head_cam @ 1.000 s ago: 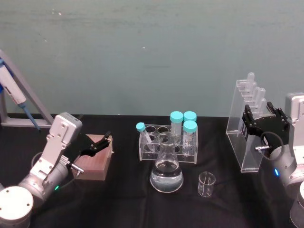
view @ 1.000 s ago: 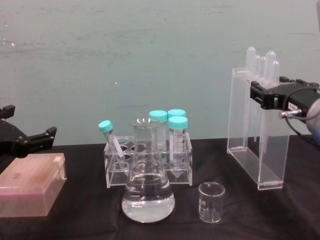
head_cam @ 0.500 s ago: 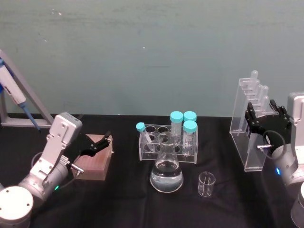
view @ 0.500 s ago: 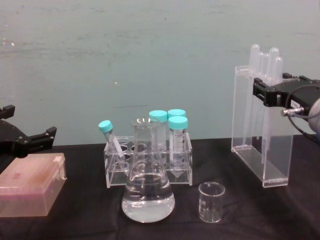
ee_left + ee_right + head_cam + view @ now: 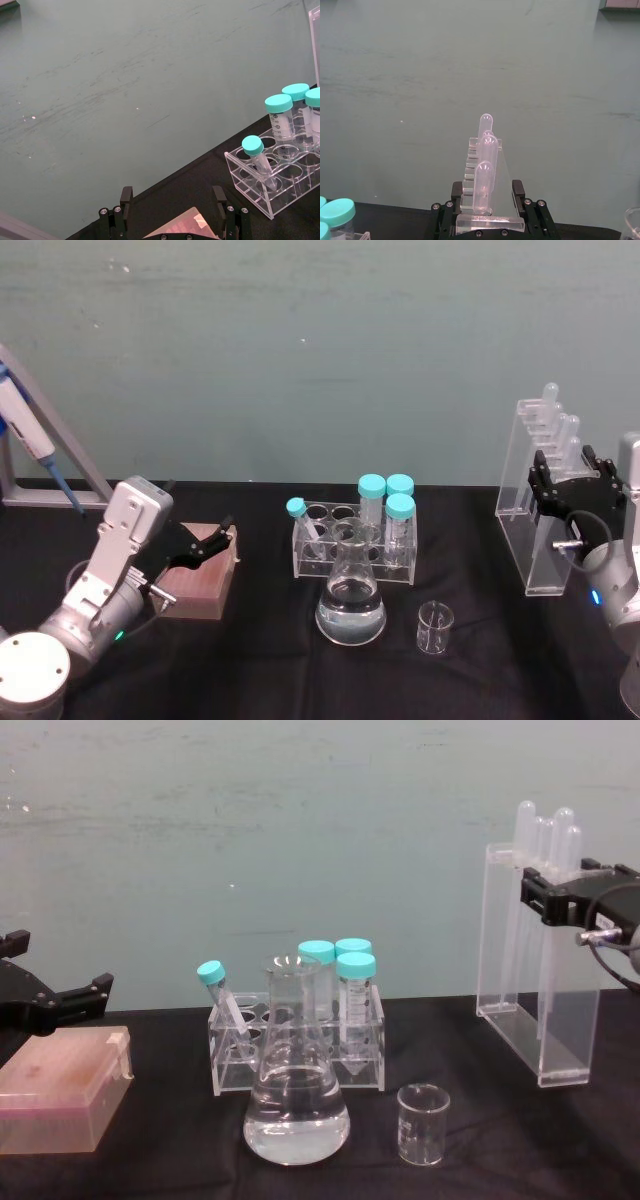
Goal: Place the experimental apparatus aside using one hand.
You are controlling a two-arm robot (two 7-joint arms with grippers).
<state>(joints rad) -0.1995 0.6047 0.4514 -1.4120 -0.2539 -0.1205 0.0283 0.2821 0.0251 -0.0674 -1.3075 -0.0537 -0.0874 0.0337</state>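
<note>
A tall clear acrylic stand with pipettes [image 5: 538, 510] [image 5: 535, 970] [image 5: 485, 192] hangs at the far right, just above the black table, upright. My right gripper [image 5: 575, 502] [image 5: 565, 895] [image 5: 487, 191] is shut on its upper part, one black finger on each side. The conical flask with clear liquid [image 5: 351, 605] [image 5: 296, 1105] stands at the table's middle front. A small glass beaker [image 5: 435, 628] [image 5: 423, 1124] sits just right of the flask. My left gripper [image 5: 205, 535] [image 5: 172, 200] stays open over a pink box at the left.
A clear rack with teal-capped tubes [image 5: 355, 535] [image 5: 300, 1040] [image 5: 280, 170] stands behind the flask. The pink box [image 5: 200, 580] [image 5: 60, 1090] lies at the left. A blue-and-white pipettor on a grey frame [image 5: 30, 445] leans at the far left.
My right gripper has carried the acrylic stand to the right and slightly up, away from the beaker and flask. The left arm has not moved.
</note>
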